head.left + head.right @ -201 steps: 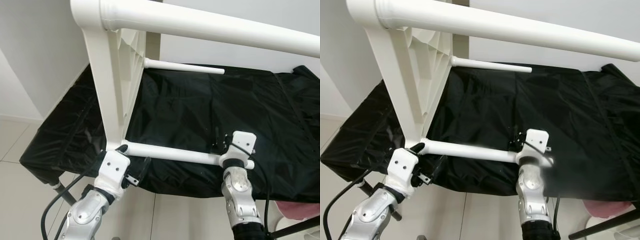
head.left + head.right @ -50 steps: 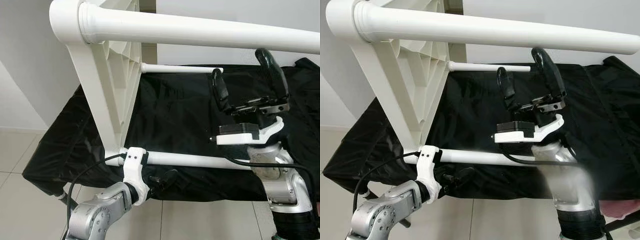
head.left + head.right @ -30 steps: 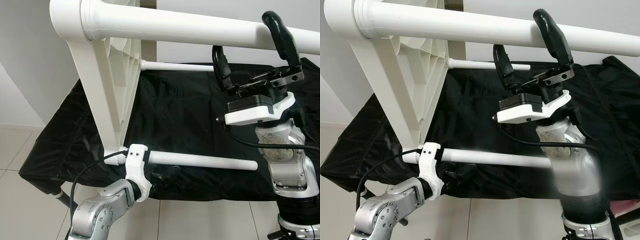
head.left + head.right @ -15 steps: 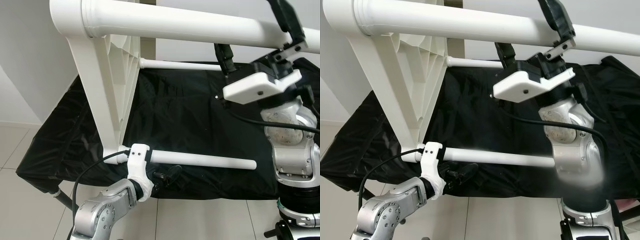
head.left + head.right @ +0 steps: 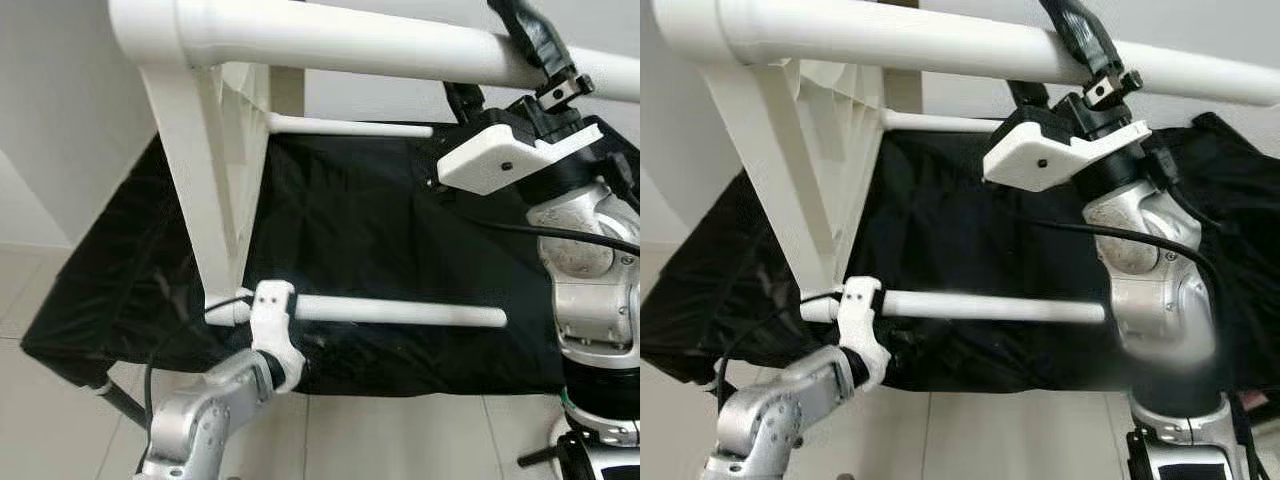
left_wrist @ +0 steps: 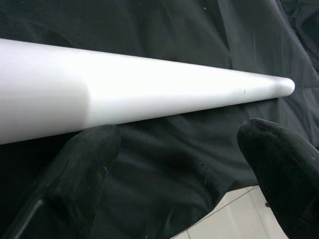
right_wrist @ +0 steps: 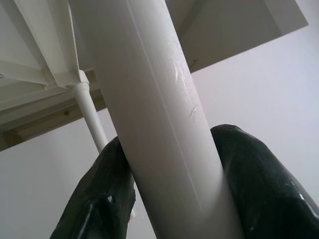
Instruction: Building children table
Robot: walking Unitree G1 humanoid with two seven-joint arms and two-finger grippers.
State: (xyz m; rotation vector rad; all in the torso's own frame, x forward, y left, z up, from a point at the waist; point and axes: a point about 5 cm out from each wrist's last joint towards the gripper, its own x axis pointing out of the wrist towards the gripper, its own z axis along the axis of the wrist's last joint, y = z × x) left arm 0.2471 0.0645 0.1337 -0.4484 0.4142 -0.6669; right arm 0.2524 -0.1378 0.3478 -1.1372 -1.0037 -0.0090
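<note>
Eye views: thick white plastic table leg (image 5: 330, 38) running across the top from 10 to 2 o'clock, right gripper (image 5: 1065, 55) clamped around it at 1 o'clock. Thin white lower leg (image 5: 400, 314) at centre, free end at 3 o'clock, left gripper (image 5: 272, 325) beneath it at 7 o'clock. Black crumpled cloth (image 5: 350, 220) behind; pale tiled floor (image 5: 400, 440) along 6 o'clock.

Left wrist view: fingers (image 6: 87, 164) apart under the lower leg, not gripping.

Right wrist view: fingers (image 7: 259, 194) pressed on both sides of the thick leg. No readable writing.

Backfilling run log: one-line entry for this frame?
right pincer: closed around upper table leg | left pincer: open under lower leg | table frame over black cloth
</note>
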